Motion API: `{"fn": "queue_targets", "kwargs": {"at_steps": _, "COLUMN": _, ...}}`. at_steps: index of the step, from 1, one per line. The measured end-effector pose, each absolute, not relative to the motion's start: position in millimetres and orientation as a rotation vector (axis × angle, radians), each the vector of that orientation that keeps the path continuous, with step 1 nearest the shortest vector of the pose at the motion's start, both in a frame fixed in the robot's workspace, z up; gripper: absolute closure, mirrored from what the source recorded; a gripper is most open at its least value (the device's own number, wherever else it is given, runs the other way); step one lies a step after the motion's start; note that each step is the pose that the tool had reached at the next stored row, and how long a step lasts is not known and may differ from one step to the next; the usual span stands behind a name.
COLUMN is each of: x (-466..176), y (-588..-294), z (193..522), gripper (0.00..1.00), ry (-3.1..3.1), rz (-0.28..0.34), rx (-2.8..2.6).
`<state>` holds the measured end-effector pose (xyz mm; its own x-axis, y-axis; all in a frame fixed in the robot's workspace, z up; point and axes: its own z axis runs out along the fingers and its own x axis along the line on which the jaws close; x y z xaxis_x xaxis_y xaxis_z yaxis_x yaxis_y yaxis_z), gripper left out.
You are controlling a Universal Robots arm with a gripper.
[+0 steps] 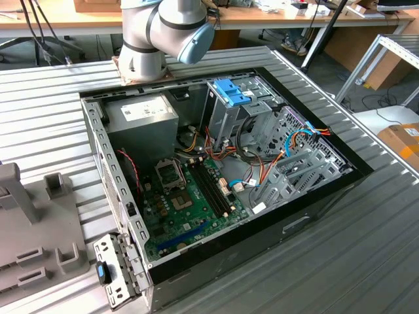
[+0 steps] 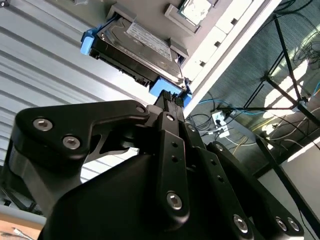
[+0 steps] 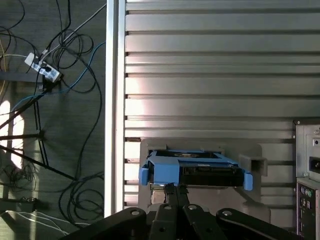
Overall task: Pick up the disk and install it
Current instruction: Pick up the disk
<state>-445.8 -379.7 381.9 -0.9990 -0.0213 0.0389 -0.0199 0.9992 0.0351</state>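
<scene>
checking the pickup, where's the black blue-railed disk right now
In both wrist views the flat black blue-railed hard drive sits in a grey holder near the edge of the ribbed metal table, right at the end effector.

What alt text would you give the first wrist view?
A black gripper is close to a black disk in blue rails, resting in a grey holder on a ribbed metal table. Cables lie on the floor.
</scene>
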Motion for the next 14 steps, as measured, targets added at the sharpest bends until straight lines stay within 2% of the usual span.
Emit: {"fn": "queue_targets", "kwargs": {"at_steps": 14, "x": -445.8, "y": -379.7, "z": 381.8, "gripper": 0.89, "ry": -3.042, "rz": -0.042, "rx": 0.58}}
